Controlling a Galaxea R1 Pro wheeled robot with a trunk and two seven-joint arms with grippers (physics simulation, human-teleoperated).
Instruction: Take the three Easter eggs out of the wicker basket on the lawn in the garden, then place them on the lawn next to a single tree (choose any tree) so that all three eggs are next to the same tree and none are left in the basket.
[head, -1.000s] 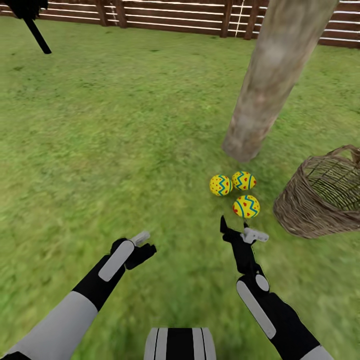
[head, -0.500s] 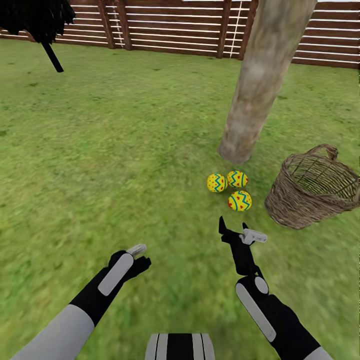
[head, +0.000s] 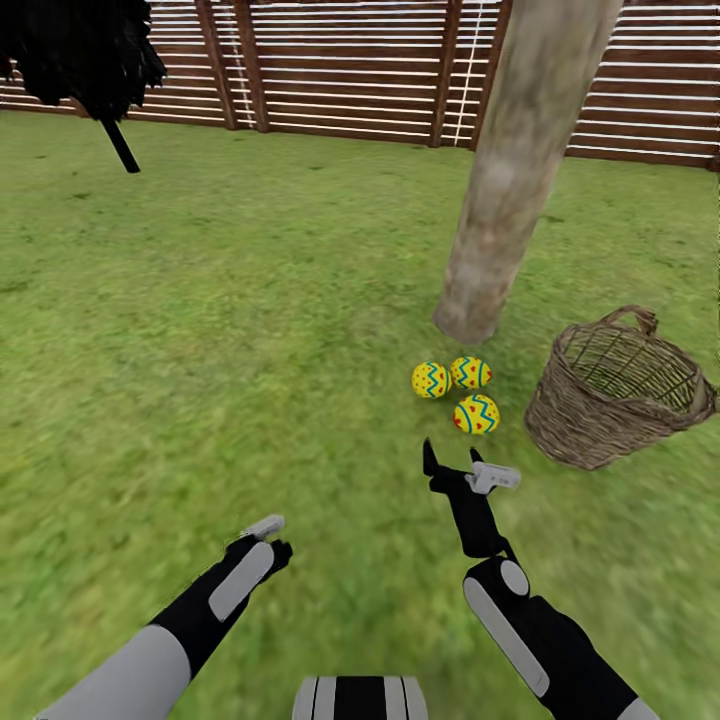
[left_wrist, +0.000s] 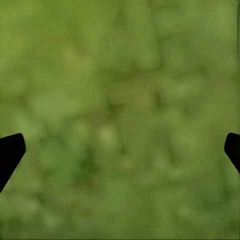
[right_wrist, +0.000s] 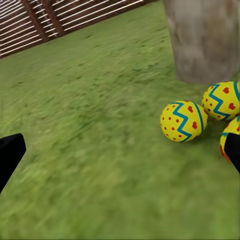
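Three yellow Easter eggs with blue zigzags lie together on the lawn (head: 250, 330) at the foot of the tree (head: 510, 170): one egg (head: 430, 380) on the left, one (head: 470, 372) behind, one (head: 476, 413) nearest me. The wicker basket (head: 585, 425) stands upright just right of them, and I see no egg inside. My right gripper (head: 450, 458) hovers open just short of the eggs, holding nothing. The right wrist view has all three eggs (right_wrist: 182, 121) (right_wrist: 222, 100) beside the trunk (right_wrist: 205, 40). My left gripper (head: 270, 535) is open over bare grass (left_wrist: 120, 100).
A brown slatted fence (head: 340, 70) closes off the lawn behind the tree. A dark, near-black conifer (head: 80, 50) stands at the far left. Open grass stretches to the left of the eggs and in front of both arms.
The whole view has shifted, showing more fence and the eggs farther off: the camera moved. Both arms sit lower in the picture. Eggs, basket and tree keep their places relative to each other.
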